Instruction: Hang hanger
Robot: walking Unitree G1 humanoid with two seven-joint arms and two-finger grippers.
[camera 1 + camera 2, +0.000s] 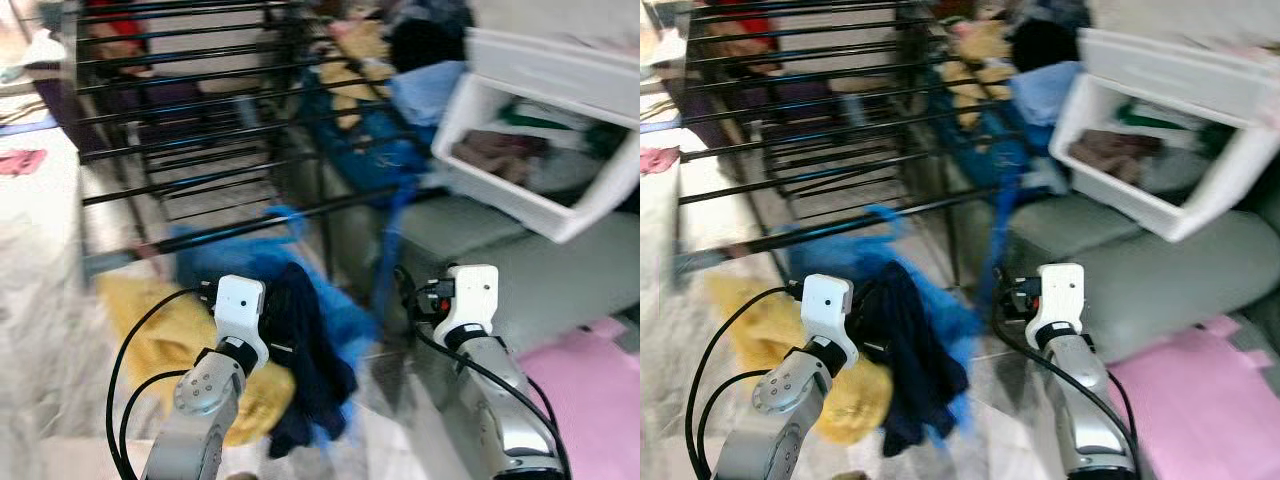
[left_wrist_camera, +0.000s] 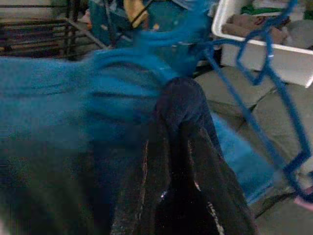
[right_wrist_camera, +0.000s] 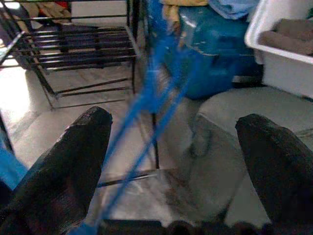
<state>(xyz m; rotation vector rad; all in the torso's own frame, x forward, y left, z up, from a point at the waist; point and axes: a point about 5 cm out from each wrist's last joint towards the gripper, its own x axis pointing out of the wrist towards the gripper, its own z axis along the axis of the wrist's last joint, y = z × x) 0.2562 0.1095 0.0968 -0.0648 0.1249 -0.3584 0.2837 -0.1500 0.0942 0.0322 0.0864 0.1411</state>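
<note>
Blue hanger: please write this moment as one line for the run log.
task: hang hanger | left gripper: shut on dark garment | right gripper: open, blue hanger between fingers | drying rack: ahead

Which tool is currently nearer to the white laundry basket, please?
The right tool: it sits below the white laundry basket, over the grey sofa. The left tool is farther off, buried in the dark garment.
</note>
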